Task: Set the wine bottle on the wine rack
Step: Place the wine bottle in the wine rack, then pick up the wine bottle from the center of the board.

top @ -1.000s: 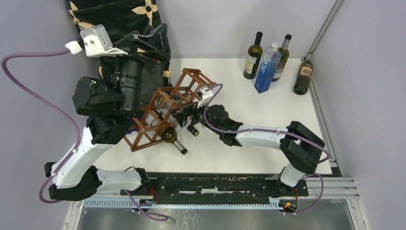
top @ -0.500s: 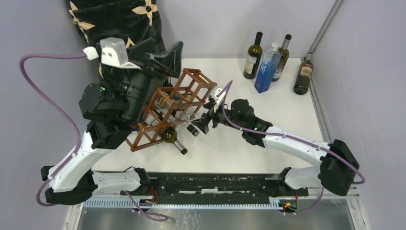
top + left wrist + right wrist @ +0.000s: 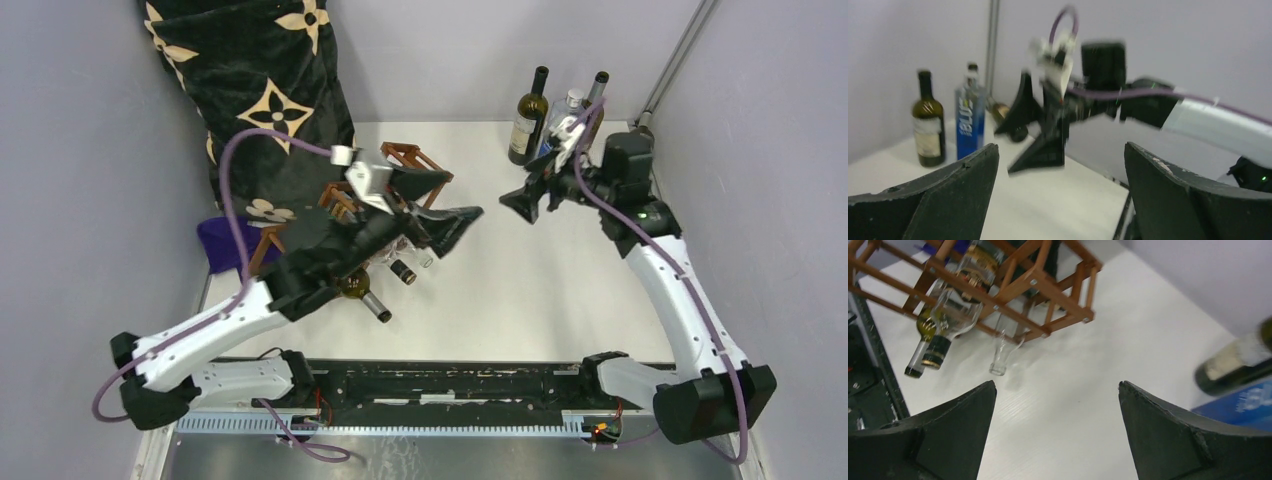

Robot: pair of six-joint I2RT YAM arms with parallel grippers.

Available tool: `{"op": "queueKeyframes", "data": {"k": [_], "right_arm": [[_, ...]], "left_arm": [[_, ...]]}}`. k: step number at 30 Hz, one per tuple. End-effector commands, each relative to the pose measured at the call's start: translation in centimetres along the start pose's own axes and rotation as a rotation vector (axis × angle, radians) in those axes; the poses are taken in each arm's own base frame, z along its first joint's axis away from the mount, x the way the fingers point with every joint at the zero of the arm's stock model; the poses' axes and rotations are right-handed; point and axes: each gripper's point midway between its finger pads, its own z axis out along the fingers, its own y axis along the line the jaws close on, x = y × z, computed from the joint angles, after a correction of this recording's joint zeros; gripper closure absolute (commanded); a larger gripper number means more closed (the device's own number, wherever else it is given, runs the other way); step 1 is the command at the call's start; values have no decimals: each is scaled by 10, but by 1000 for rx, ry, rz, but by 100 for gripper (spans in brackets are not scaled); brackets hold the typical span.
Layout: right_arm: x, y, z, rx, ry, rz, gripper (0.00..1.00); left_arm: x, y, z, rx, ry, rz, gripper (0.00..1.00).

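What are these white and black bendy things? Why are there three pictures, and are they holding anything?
They are two robot arms fixed to the edge of a table. One picture looks down from above. The other two come from small cameras on each wrist, so you see that arm's own black fingers at the bottom. The left gripper and the right gripper are both open and hold nothing. On the table is a wooden wine rack with bottles lying in it, necks poking out. At the back stand a dark bottle and a blue bottle. A black flowery cushion leans in the corner.
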Motion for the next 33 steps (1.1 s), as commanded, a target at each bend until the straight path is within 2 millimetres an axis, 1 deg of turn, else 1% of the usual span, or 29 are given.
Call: {"op": "queueKeyframes", "data": {"k": [1, 2, 3, 4, 5, 6, 9, 11, 13, 14, 17, 20, 22, 25, 27, 29, 31, 33], "right_arm": [[-49, -12, -46, 31, -85, 30, 2], [-60, -16, -54, 41, -132, 56, 2], [-68, -15, -60, 43, -171, 117, 2], [-80, -22, -71, 74, -227, 134, 2], [-91, -23, -78, 83, -281, 152, 2], [-101, -22, -86, 99, -332, 169, 2], [-122, -19, -100, 143, -456, 179, 2], [-128, -16, -103, 145, -504, 204, 2], [-125, -15, -102, 131, -516, 233, 2], [-124, -15, -102, 130, -522, 244, 2], [-116, -15, -101, 143, -535, 249, 2], [-102, -16, -100, 168, -525, 229, 2], [-94, -14, -99, 169, -510, 201, 2], [-96, -13, -104, 197, -528, 188, 2], [-103, -13, -107, 204, -552, 211, 2], [-107, -10, -108, 189, -548, 192, 2], [-104, -14, -106, 200, -546, 242, 2], [-102, -13, -103, 175, -530, 268, 2]], "left_arm": [[55, -21, 21, 84, 30, -173, 0], [68, -21, 26, 64, 33, -181, 0], [81, -19, 33, 41, 36, -187, 0], [94, -16, 38, 9, 40, -199, 0], [106, -14, 45, -14, 44, -210, 0], [119, -12, 52, -32, 51, -223, 0], [152, -8, 73, -78, 69, -281, 0], [170, -12, 87, -74, 79, -303, 0], [180, -23, 102, -46, 81, -321, 0], [192, -28, 109, -32, 102, -329, 0], [201, -45, 121, 29, 95, -385, 0], [201, -55, 126, 86, 52, -466, 0], [202, -59, 130, 107, 37, -495, 0], [204, -70, 136, 175, 17, -515, 0], [216, -72, 138, 192, 11, -529, 0], [223, -70, 138, 199, -9, -584, 0], [225, -75, 137, 248, -26, -619, 0], [231, -82, 142, 278, 0, -655, 0]]}}
